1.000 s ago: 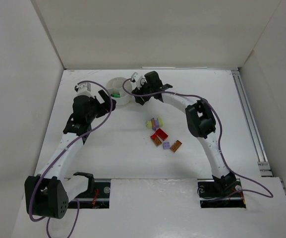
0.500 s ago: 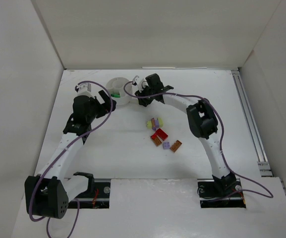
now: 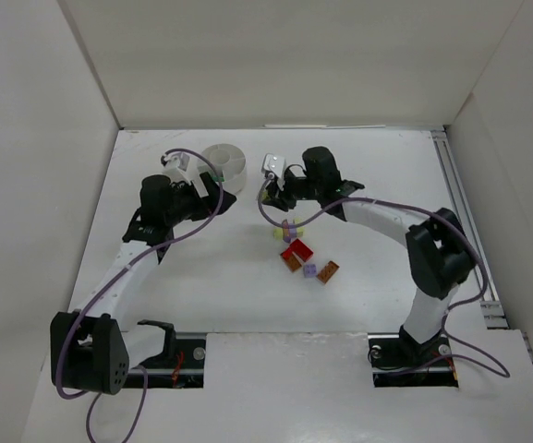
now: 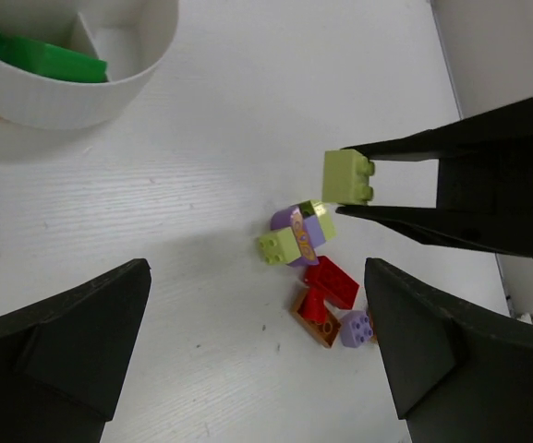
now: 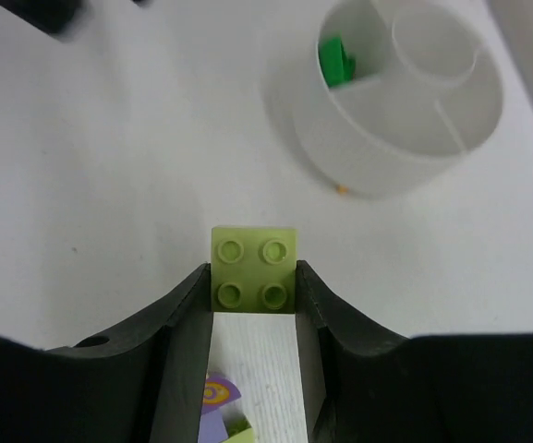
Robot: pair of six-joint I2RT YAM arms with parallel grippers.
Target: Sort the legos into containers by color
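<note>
My right gripper (image 5: 254, 281) is shut on a pale yellow-green lego (image 5: 254, 257) and holds it above the table, between the white divided dish (image 5: 377, 157) and the pile. The held lego also shows in the left wrist view (image 4: 347, 177). The dish (image 3: 223, 166) holds green legos (image 4: 54, 60). On the table lie a lilac and yellow-green clump (image 4: 294, 235), a red lego (image 4: 333, 281), an orange-brown lego (image 4: 314, 325) and a lilac lego (image 4: 355, 327). My left gripper (image 4: 257, 323) is open and empty, just in front of the dish in the top view (image 3: 212, 189).
The pile (image 3: 298, 249) sits mid-table with another orange-brown lego (image 3: 328, 270) at its right. White walls close in the table on the left, back and right. A rail (image 3: 465, 221) runs along the right edge.
My right arm has risen beside the dish and still sits to its right, above the pile, with the yellow-green lego in its jaws. My left gripper has shifted slightly toward the dish.
</note>
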